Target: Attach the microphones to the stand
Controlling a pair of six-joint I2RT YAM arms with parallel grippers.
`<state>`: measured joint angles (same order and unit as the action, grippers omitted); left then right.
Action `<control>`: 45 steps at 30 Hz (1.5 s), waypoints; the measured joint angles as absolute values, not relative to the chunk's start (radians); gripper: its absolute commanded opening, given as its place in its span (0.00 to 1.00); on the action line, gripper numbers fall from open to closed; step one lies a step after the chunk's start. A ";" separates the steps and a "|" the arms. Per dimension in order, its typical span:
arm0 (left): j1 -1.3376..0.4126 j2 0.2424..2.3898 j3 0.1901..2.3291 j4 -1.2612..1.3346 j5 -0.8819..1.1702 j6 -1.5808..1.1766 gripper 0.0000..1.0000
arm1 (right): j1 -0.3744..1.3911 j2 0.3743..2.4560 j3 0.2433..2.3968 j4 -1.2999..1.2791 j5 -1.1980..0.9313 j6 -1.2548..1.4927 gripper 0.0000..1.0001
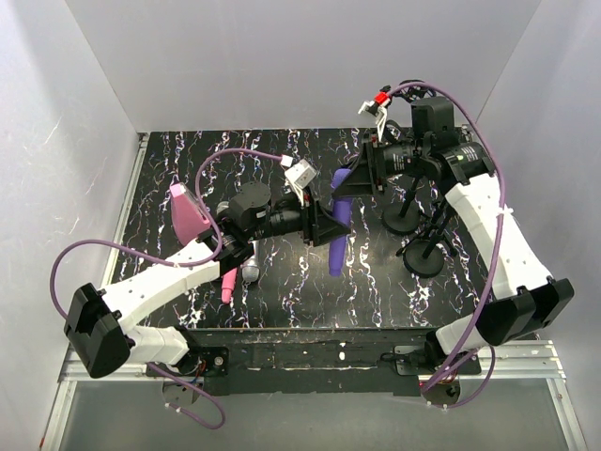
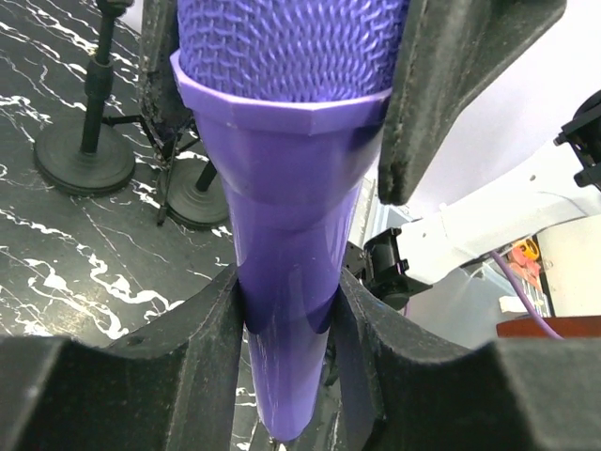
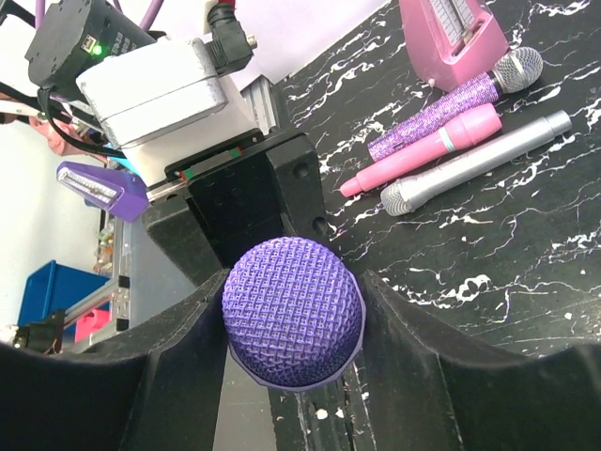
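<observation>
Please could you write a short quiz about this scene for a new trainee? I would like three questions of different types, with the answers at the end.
1. True or false: the left hand grips the purple microphone by its mesh head.
2. How many microphones lie on the table? A: one. B: three. C: four.
3. Fill in: between the glittery microphone and the silver-grey microphone lies the ___ microphone.
Key: 1 false, it grips the handle; the right hand is at the head. 2 B. 3 the pink microphone.
</observation>
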<state>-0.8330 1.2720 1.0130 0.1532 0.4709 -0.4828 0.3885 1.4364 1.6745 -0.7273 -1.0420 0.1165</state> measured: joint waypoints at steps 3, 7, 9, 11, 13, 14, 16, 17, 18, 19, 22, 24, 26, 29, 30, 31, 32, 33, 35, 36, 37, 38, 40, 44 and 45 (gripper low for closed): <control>-0.833 1.266 1.013 0.151 0.434 -0.496 0.94 | 0.381 1.466 1.718 -0.751 -1.048 0.101 0.16; -0.833 1.197 1.001 0.123 0.347 -0.509 0.98 | 0.321 1.525 1.845 -0.763 -1.066 0.098 0.15; -0.832 1.135 0.992 0.101 0.295 -0.505 0.98 | 0.253 1.557 1.926 -0.754 -1.076 0.107 0.15; -0.832 1.068 0.989 0.068 0.238 -0.491 0.98 | 0.174 1.591 2.007 -0.729 -1.076 0.129 0.15; -0.832 1.007 0.988 0.035 0.186 -0.477 0.98 | 0.107 1.632 2.094 -0.692 -1.053 0.152 0.14; -0.832 0.979 0.987 0.017 0.160 -0.470 0.98 | 0.075 1.654 2.138 -0.669 -1.030 0.163 0.14; -0.832 0.934 0.976 -0.009 0.114 -0.459 0.98 | 0.031 1.702 2.230 -0.631 -0.962 0.185 0.14; -0.831 0.918 0.970 -0.025 0.097 -0.456 0.98 | 0.018 1.726 2.272 -0.606 -0.919 0.193 0.14; -0.830 0.907 0.962 -0.038 0.079 -0.454 0.98 | 0.010 1.745 2.304 -0.580 -0.874 0.202 0.13; -0.830 0.901 0.955 -0.052 0.061 -0.453 0.98 | 0.006 1.760 2.327 -0.553 -0.830 0.207 0.13; -0.830 0.902 0.933 -0.093 0.020 -0.453 0.98 | 0.007 1.804 2.390 -0.502 -0.694 0.213 0.13; -0.828 0.907 0.928 -0.121 0.005 -0.452 0.98 | 0.007 1.845 2.460 -0.481 -0.616 0.209 0.13; -0.828 0.915 0.928 -0.138 -0.007 -0.448 0.98 | 0.009 1.885 2.524 -0.458 -0.530 0.197 0.12; -0.828 0.926 0.928 -0.162 -0.019 -0.445 0.98 | 0.009 1.927 2.589 -0.440 -0.417 0.167 0.12; -0.828 0.931 0.928 -0.165 -0.020 -0.445 0.98 | 0.009 1.938 2.606 -0.439 -0.384 0.155 0.12; -0.828 0.937 0.928 -0.167 -0.020 -0.445 0.98 | 0.009 1.948 2.619 -0.438 -0.356 0.147 0.12; -0.828 0.944 0.929 -0.168 -0.020 -0.445 0.98 | 0.009 1.958 2.635 -0.437 -0.327 0.138 0.12; -0.828 0.953 0.931 -0.171 -0.020 -0.445 0.98 | 0.009 1.968 2.650 -0.434 -0.300 0.127 0.12; -0.828 0.975 0.935 -0.175 -0.019 -0.445 0.98 | 0.009 1.982 2.666 -0.419 -0.255 0.112 0.12; -0.828 0.984 0.936 -0.176 -0.019 -0.445 0.98 | 0.009 1.988 2.669 -0.410 -0.236 0.102 0.11; -0.828 0.994 0.938 -0.176 -0.019 -0.446 0.98 | 0.009 1.993 2.669 -0.402 -0.218 0.095 0.12; -0.828 1.002 0.938 -0.176 -0.019 -0.446 0.98 | 0.009 2.000 2.669 -0.392 -0.202 0.088 0.11; -0.828 1.010 0.938 -0.177 -0.018 -0.447 0.98 | 0.009 2.016 2.669 -0.379 -0.178 0.073 0.11; -0.828 1.011 0.945 -0.178 -0.016 -0.450 0.98 | 0.002 2.043 2.660 -0.368 -0.160 0.064 0.11; -0.828 1.011 0.949 -0.178 -0.015 -0.450 0.98 | 0.000 2.045 2.655 -0.368 -0.161 0.064 0.11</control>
<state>-0.8284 1.0111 0.9489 -0.1776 -0.0154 -0.4496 0.0002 2.0453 2.6549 -0.3679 -0.1608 0.0635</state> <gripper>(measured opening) 0.981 0.587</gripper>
